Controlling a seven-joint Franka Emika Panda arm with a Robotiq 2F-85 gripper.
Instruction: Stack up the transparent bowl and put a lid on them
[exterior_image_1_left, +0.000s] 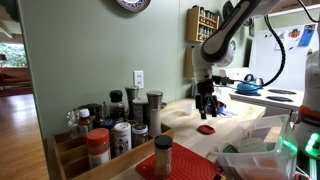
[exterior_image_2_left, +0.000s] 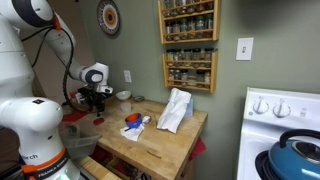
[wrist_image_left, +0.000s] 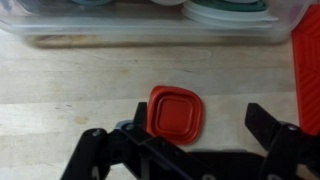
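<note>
Green wall, spice racks, white stove

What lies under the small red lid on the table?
The lid lies flat on the bare wooden table, with wood showing at its sides and no bowl beneath. The patch of wood it covers is hidden. The open pincer hangs above it.

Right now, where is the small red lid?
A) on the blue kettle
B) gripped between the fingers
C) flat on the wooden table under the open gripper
C: the wrist view shows the lid lying flat on the table, with the gripper open above it.
</note>
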